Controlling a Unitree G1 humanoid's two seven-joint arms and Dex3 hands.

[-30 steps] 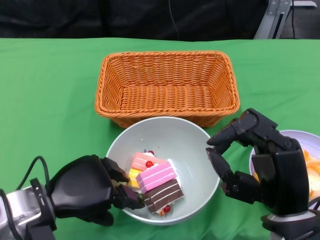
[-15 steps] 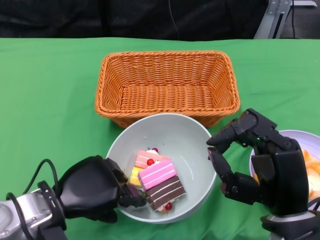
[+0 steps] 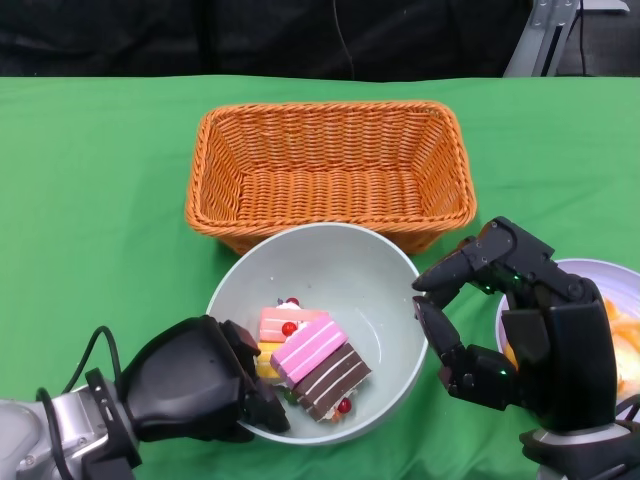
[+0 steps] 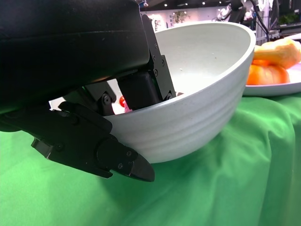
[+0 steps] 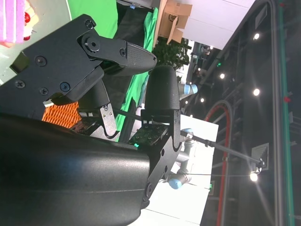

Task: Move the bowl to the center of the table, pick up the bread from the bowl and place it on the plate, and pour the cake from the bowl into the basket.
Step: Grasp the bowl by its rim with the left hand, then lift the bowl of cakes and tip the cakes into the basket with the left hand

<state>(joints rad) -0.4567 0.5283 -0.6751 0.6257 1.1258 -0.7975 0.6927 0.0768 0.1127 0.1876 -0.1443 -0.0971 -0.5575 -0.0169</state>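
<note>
While the left hand (image 3: 200,392) grips the near rim of the pale grey bowl (image 3: 340,262), thumb side inside the rim and the other fingers under the outer wall, the bowl still rests on the green tablecloth (image 3: 90,200). Inside the bowl lie layered cake slices (image 3: 315,362), pink, yellow and brown with small red berries, gathered toward the near side beside the gripping fingers.

Just beyond the bowl stands the orange wicker basket (image 3: 330,125), with nothing visible in it. The bowl's far rim sits at the basket's near wall.

The right hand (image 3: 510,325) hovers just right of the bowl with its fingers bent and nearly closed, holding nothing and not touching the bowl as far as the head view shows. Behind it, at the right edge of the table, is a white plate (image 3: 520,315) holding orange-brown bread (image 4: 275,52).

As a judgement of progress: the bowl is near the middle of the table and bread is already on the plate, so the first two steps appear done. No bread is visible in the bowl. What remains is the pour: the cake is still all in the bowl, and the bowl must be raised and tipped over the basket's near wall.
</note>
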